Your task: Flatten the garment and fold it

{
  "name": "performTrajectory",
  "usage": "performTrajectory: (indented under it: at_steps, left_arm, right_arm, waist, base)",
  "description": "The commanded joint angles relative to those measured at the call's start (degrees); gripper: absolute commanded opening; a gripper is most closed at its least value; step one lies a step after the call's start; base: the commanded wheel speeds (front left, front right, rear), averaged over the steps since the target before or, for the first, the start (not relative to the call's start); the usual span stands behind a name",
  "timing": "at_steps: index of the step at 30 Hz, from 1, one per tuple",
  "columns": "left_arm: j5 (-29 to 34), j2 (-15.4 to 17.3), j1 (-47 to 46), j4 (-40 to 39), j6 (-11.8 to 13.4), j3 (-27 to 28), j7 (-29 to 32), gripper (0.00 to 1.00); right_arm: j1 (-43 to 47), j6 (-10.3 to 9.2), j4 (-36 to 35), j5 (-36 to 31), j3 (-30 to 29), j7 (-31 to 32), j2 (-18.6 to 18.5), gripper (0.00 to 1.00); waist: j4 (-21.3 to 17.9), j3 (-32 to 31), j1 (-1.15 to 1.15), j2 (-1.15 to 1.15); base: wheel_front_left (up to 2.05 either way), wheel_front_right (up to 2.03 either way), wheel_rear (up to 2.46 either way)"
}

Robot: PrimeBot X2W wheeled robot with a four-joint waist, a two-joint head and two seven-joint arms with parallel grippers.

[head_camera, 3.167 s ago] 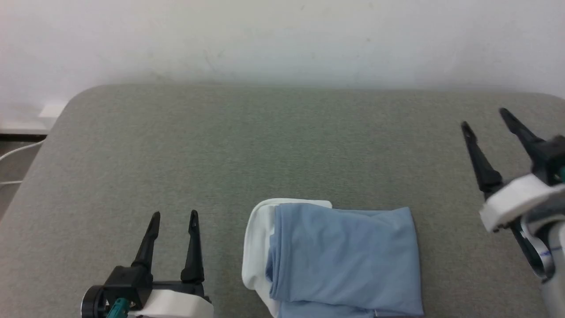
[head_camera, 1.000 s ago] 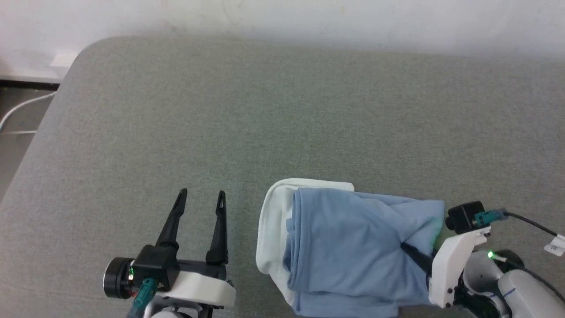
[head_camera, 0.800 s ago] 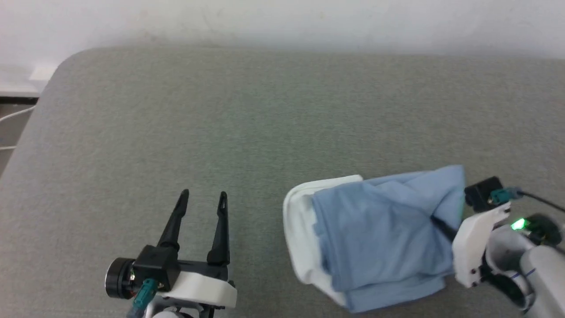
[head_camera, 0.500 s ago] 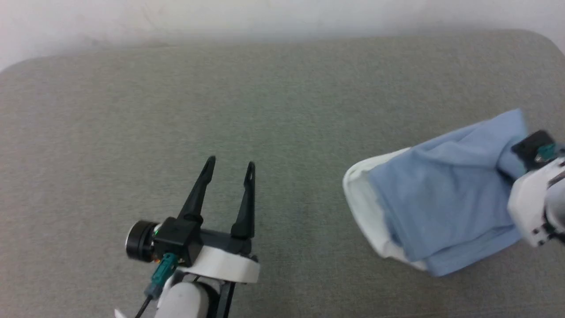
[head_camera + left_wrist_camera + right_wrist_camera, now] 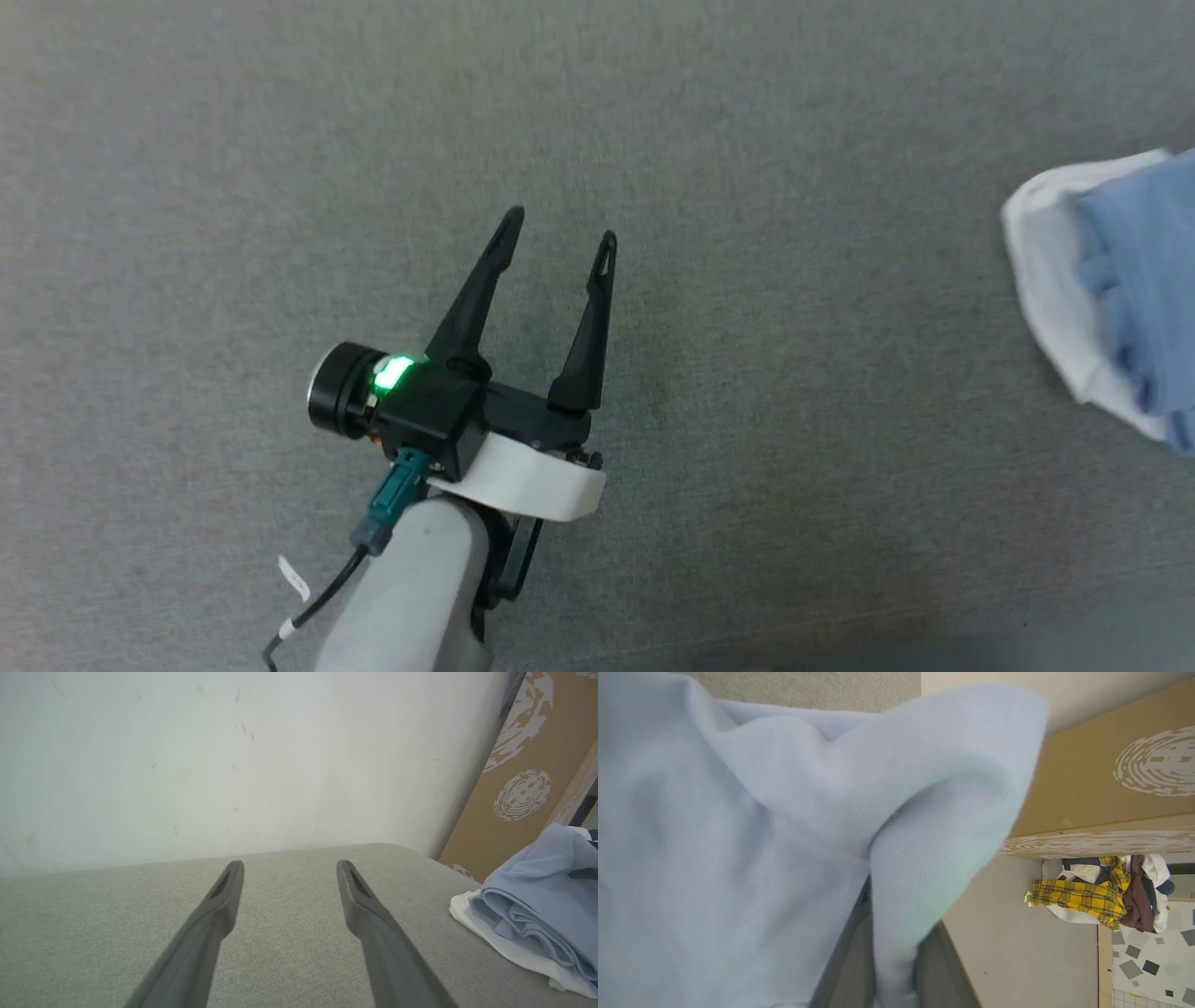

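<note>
Left gripper (image 5: 560,226) (image 5: 289,865) hangs spread wide and empty over the grey pad (image 5: 747,140), well apart from the shirt (image 5: 1120,271). The shirt is a folded light blue bundle with a white layer underneath, lying on the pad at the right edge of the head view, near a cardboard box (image 5: 528,765) in the left wrist view. Right gripper (image 5: 892,970) is clamped on a raised fold of the shirt (image 5: 738,812), cloth pinched between its fingers (image 5: 945,975).
</note>
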Motion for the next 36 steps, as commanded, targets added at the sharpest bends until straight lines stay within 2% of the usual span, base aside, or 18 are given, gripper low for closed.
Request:
performTrajectory:
  at_steps: [1, 9, 10, 11, 12, 17, 23, 30, 36]
  left_arm:
    - [0.36, -0.01, -0.83, 0.02, 0.27, -0.14, -0.27, 1.0]
    - [0.95, -0.01, -1.55, -0.23, 0.5, 0.16, -0.27, 1.0]
    - [0.93, -0.01, -1.53, -0.24, 0.55, 0.26, -0.27, 1.0]
    - [0.92, -0.01, -1.5, -0.25, 0.59, 0.35, -0.27, 1.0]
    - [0.88, -0.01, -1.46, -0.23, 0.63, 0.43, -0.27, 1.0]
    - [0.39, -0.01, -0.71, 0.12, 0.86, 1.17, -0.27, 1.0]
    - [-0.27, -0.01, 2.16, 0.46, 0.99, 2.74, -0.27, 1.0]
    - [-0.64, -0.01, 7.13, 0.49, 1.02, 6.11, -0.27, 1.0]
    - [-0.69, -0.01, 11.16, 0.09, 2.06, 9.89, -0.27, 1.0]
  right_arm:
    - [-0.86, -0.13, 0.91, -0.49, -0.71, -0.76, -0.28, 0.0]
    - [-1.91, -0.13, 11.63, -2.48, -6.29, -4.92, 0.43, 0.0]
    - [-2.28, -0.13, 12.71, -2.96, -6.88, -5.57, 0.67, 0.13]
    - [-2.58, -0.13, 13.54, -3.49, -7.25, -6.28, 0.92, 0.45]
    - [-2.92, -0.13, 14.54, -3.83, -7.84, -6.82, 1.25, 1.0]
    - [-4.26, -0.13, 17.13, -5.52, -7.95, -7.58, 2.21, 1.0]
    - [-7.2, -0.13, 16.49, -6.13, -7.74, -7.53, 2.77, 1.0]
    - [-9.26, -0.13, 9.15, -4.48, -8.4, -9.53, 4.82, 1.0]
    - [-6.84, -0.13, -0.74, -3.63, -12.27, -14.71, 10.3, 1.0]
  waist:
    - [0.58, 6.58, -0.02, 0.0]
    - [3.09, 9.65, -0.02, 0.0]
    - [3.25, 9.69, -0.02, 0.0]
    - [3.38, 9.65, -0.02, 0.0]
    - [3.49, 9.48, -0.02, 0.0]
    - [3.18, 6.53, -0.02, 0.0]
    - [1.87, -1.19, -0.02, 0.0]
    - [1.49, -10.75, -0.02, 0.0]
    - [2.23, -15.9, -0.02, 0.0]
  base:
    - [0.0, 0.0, 0.0]
    - [0.0, 0.0, 0.0]
    - [0.0, 0.0, 0.0]
    - [0.0, 0.0, 0.0]
    - [0.0, 0.0, 0.0]
    - [0.0, 0.0, 0.0]
    - [0.0, 0.0, 0.0]
    - [0.0, 0.0, 0.0]
    - [0.0, 0.0, 0.0]
